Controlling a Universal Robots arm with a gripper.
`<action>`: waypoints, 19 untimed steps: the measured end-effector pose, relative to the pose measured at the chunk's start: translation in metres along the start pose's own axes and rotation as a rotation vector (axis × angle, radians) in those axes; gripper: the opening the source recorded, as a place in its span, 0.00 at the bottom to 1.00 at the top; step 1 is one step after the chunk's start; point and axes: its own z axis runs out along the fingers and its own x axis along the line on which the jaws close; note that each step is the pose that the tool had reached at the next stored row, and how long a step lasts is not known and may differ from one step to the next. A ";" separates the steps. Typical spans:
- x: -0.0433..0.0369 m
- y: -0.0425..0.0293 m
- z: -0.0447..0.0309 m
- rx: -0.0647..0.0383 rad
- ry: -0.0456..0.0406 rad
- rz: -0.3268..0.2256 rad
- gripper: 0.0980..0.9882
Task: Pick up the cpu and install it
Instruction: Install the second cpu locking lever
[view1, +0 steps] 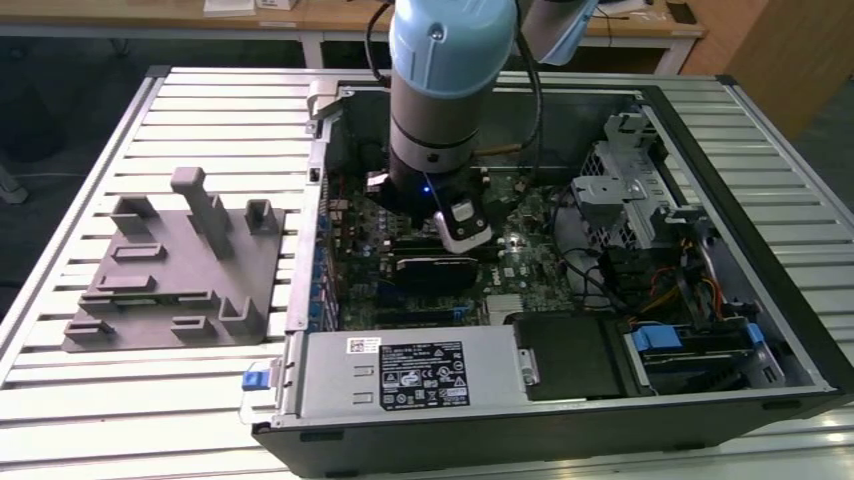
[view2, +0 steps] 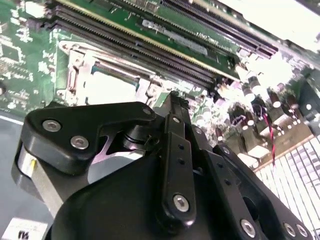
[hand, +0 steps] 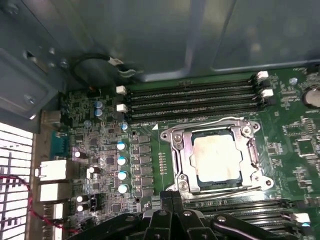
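Even room light falls from above on the slatted table, which shines pale, while the inside of the open case stays dim. A small blue light glows on the arm just above the board. In the second wrist view the vent beside the board burns white, and the black linkage is sharp. In the first wrist view the cpu shows mild glare; the grille is blown out.
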 end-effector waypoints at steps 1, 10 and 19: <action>0.0000 0.0002 -0.0004 0.000 -0.0002 0.000 0.01; 0.0000 0.0024 0.0003 0.039 -0.0079 0.010 0.01; -0.0085 0.0132 0.0037 0.042 -0.0137 0.030 0.01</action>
